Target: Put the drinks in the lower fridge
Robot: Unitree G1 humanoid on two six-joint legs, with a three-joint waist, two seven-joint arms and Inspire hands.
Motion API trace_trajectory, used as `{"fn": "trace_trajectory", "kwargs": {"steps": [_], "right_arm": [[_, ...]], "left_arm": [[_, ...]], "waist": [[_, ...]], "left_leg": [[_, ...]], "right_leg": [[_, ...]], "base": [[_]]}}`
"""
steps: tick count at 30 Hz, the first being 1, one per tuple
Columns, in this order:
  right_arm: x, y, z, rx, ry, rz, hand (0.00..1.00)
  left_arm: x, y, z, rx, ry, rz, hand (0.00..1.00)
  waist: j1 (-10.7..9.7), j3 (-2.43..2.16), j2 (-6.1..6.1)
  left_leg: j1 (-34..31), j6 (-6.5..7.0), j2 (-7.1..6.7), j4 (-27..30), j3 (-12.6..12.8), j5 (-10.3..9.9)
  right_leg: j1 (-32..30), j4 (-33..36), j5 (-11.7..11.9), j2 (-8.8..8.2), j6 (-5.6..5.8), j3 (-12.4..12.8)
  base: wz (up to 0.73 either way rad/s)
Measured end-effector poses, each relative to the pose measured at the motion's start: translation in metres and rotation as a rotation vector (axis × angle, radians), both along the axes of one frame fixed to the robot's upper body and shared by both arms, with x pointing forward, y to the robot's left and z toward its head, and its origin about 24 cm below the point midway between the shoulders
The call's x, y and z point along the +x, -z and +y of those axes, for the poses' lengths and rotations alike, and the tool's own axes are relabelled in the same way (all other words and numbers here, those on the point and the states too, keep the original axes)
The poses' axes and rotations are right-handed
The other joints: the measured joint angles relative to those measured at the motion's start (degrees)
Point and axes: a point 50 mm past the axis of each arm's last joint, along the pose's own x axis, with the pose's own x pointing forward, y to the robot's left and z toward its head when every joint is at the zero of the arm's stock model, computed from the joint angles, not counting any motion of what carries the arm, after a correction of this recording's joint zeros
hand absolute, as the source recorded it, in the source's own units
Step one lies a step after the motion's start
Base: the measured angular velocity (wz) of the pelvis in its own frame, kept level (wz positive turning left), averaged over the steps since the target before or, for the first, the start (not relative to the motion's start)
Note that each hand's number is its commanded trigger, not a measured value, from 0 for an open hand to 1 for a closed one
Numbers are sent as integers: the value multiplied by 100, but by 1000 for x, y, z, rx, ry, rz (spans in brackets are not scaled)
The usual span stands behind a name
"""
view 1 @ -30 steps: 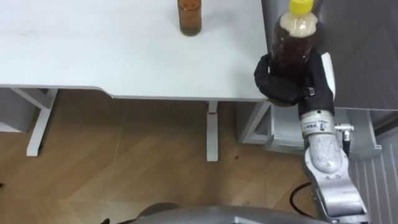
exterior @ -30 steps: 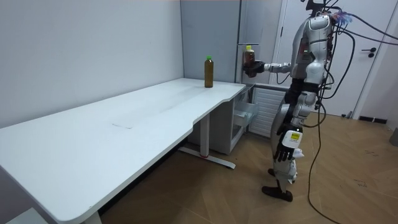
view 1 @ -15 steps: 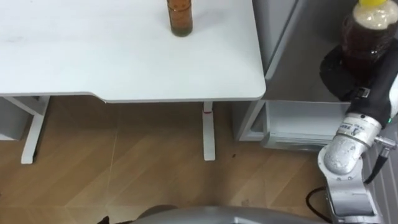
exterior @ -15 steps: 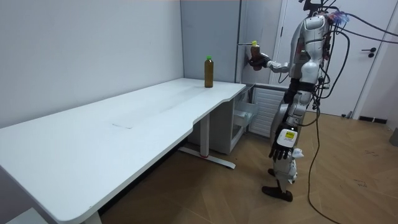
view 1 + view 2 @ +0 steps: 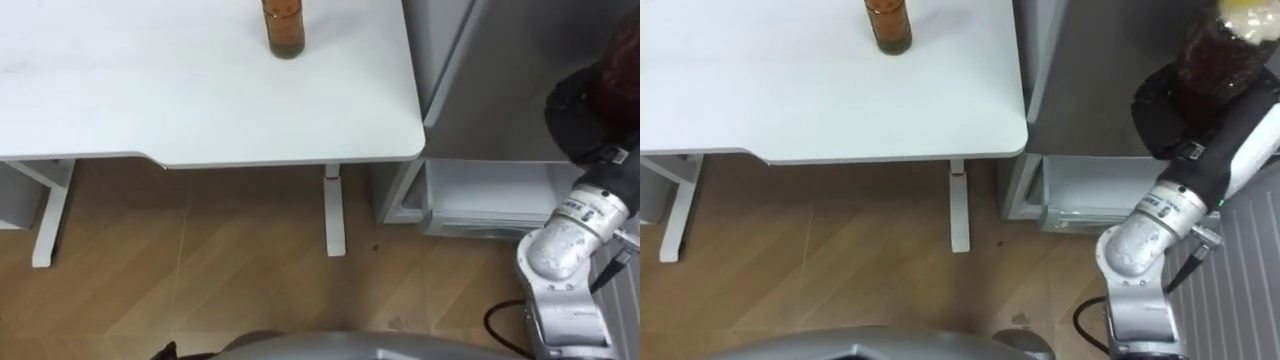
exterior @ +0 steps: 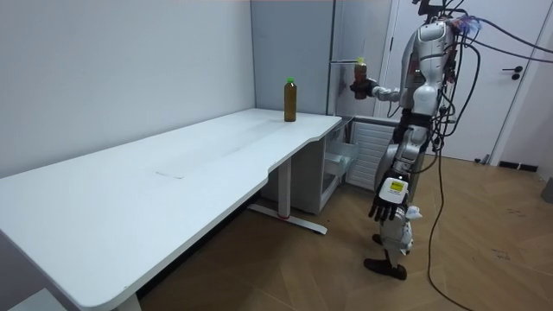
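The brown drink bottle with the yellow cap is in your right hand. The dark fingers are wrapped tightly around its lower part, and it is held upright in the air before the grey fridge. One second ago it was above the right corner of the bench; now it has travelled right, past the bench edge, and also a little higher, as the room view shows. The head has turned with it, so the small shift of the bench is only the camera's own.

For the task this means the first drink is already away from the bench, but in my judgement it is too high — the open lower compartment lies well below the hand, near the floor. You will need to bring the arm down, and probably to bend, before you can place it inside.

The second bottle stands on the far side of the bench, not yet taken. The left hand hangs beside the leg; it is open.
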Motion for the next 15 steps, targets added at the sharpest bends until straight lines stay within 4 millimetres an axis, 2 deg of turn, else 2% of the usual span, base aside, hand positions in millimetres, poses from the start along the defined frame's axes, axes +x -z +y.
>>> {"fn": "trace_trajectory", "kwargs": {"steps": [4, 8, 15], "right_arm": [[-3, 22, -8, 198, 38, 50, 100], [-5, 45, -14, 346, 78, 113, 100], [-6, 57, -19, 516, 113, 122, 100]], "left_arm": [[3, 0, 0, -3, 5, -21, 0], [3, 0, -1, -7, 8, -27, 0], [-2, 0, -1, -9, 5, -15, 0]], "waist": [[-38, 1, 16], [-78, 32, 91], [-116, 27, 108]], "left_leg": [[2, 1, 2, -2, -1, -1], [-5, 1, 11, -1, 5, 0], [-24, 0, -1, -2, -18, 1]], "right_leg": [[-1, 2, -1, -6, 1, -36], [-27, 7, -5, -13, 7, -33], [-37, 13, -12, -9, 5, -53]], "base": [[0], [0], [1]]}}
